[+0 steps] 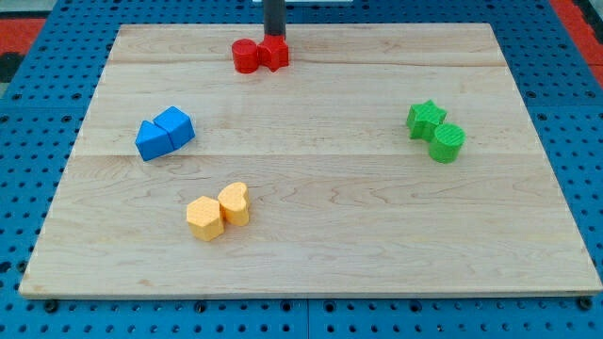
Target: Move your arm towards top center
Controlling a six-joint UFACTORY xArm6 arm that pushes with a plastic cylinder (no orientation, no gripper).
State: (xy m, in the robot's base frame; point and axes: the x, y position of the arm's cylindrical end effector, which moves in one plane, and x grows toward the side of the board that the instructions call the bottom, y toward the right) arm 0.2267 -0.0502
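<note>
Camera view: your tip [274, 38] sits at the far centre of the wooden board [311, 245], the dark rod [273, 17] coming straight down from the frame's top edge. No fingers on this rig, so nothing to call open or closed (just a bare rod end). The tip's very end is hidden behind the red pair, so you cannot tell if it touches them; it looks right at the back of the red star-shaped block [275, 53].

Just left of that block, touching it, is a red cylinder-ish block [246, 56]. Both are near the far edge, about mid-width.

Out from there: on the left, mid-depth, two blue blocks pressed together, a blue wedge-like block [150, 141] and a blue angular block [176, 125] to its right and slightly farther back. On the right, mid-depth, a green star block [426, 119] touching a green cylinder [448, 143], which lies nearer and a bit right. Nearer you, left of centre, a yellow hexagon-like block [204, 218] touching a yellow heart-like block [235, 203].

All three pairs are well apart from your tip and from each other. The board rests on a blue pegboard table [38, 104]; a red patch [28, 19] shows at far left.
</note>
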